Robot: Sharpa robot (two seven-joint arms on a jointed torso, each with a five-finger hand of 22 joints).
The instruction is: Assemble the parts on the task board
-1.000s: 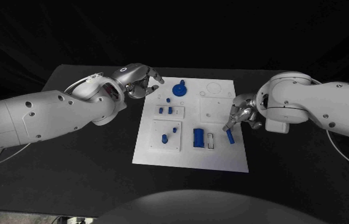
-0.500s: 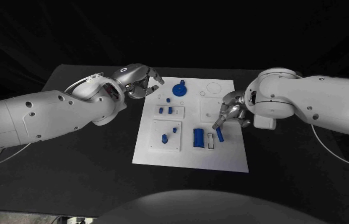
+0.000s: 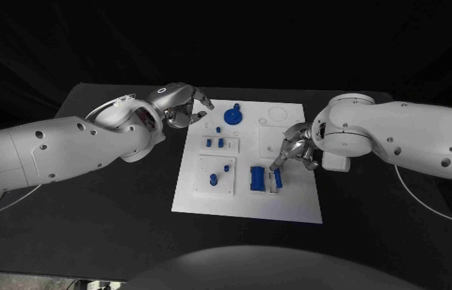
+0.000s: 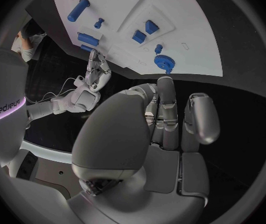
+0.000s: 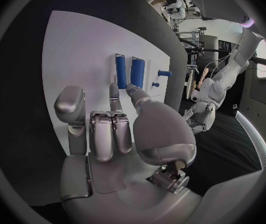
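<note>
Near frame centre, white task board (image 3: 247, 198) on black table (image 3: 113, 218). Right hand (image 3: 292, 151) pinching slim blue part (image 3: 277, 178) beside wider blue block (image 3: 256, 177). Farther, upper left of board, left hand (image 3: 185, 108) curled, holding nothing, near blue gear (image 3: 232, 115).

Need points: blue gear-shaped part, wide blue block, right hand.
Blue gear-shaped part (image 3: 232, 115), head view, on its round toothed face.
Wide blue block (image 3: 256, 177), head view, mid top face.
Right hand (image 3: 294, 147), head view, middle of the silver hand.
</note>
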